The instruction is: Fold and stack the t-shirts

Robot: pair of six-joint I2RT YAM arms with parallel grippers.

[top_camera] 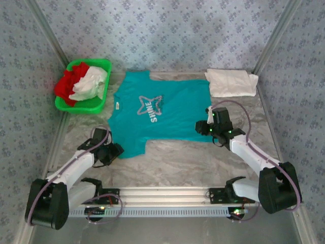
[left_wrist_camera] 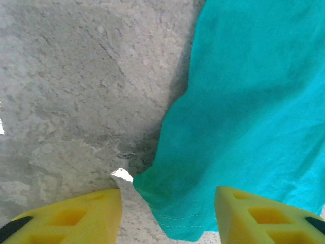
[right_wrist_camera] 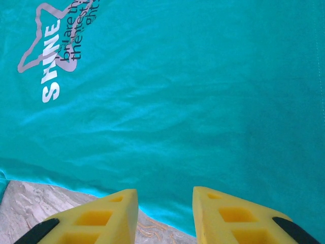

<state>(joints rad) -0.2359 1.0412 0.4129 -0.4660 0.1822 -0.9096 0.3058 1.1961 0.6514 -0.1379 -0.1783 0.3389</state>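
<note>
T-shirts: 4 counted.
- teal t-shirt (top_camera: 162, 114): 1
- folded white t-shirt (top_camera: 232, 82): 1
- crumpled white t-shirt (top_camera: 92, 84): 1
- red t-shirt (top_camera: 68, 85): 1, as far as the bunched cloth allows a count

Green basket (top_camera: 81, 107): 1.
Table (top_camera: 177, 162): 1.
Robot arms: 2, the left arm (top_camera: 76, 165) and the right arm (top_camera: 254, 155).
Grippers: 2, the left gripper (left_wrist_camera: 167, 195) and the right gripper (right_wrist_camera: 165, 195).
Yellow fingers (right_wrist_camera: 223, 216): 2 on each gripper.

Matt teal cloth t-shirt (top_camera: 177, 114) on a mottled stone-look table (top_camera: 177, 162); green basket (top_camera: 84, 105) is glossy plastic.
</note>
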